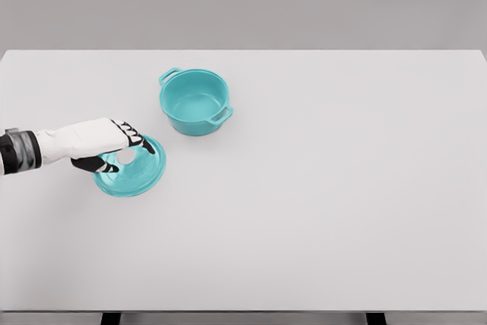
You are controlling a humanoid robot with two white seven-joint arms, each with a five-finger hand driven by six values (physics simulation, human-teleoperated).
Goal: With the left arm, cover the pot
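A broad white table (pixel 319 211) with a smooth matte top fills most of the head view, its long side running left to right; two dark legs show at the bottom edge. Behind it is a plain grey wall.

The pot (pixel 195 102) stands upright, left of the table's middle and toward the far side, mouth open to the ceiling. It is round, teal and glossy like enamel or plastic, with two loop handles: one points to the far left, the other to the near right, so the handle axis runs diagonally. No label or writing can be read on it.

The left hand (pixel 114 148) reaches in from the left edge on a white arm with a grey and black wrist band. Its dark-tipped fingers are curled over the pale knob at the centre of the lid (pixel 133 173), not yet gripping it.

The lid is a round, shallow, translucent teal disc, near the pot's front left and apart from it. It appears slightly tilted; whether it touches the table cannot be told.
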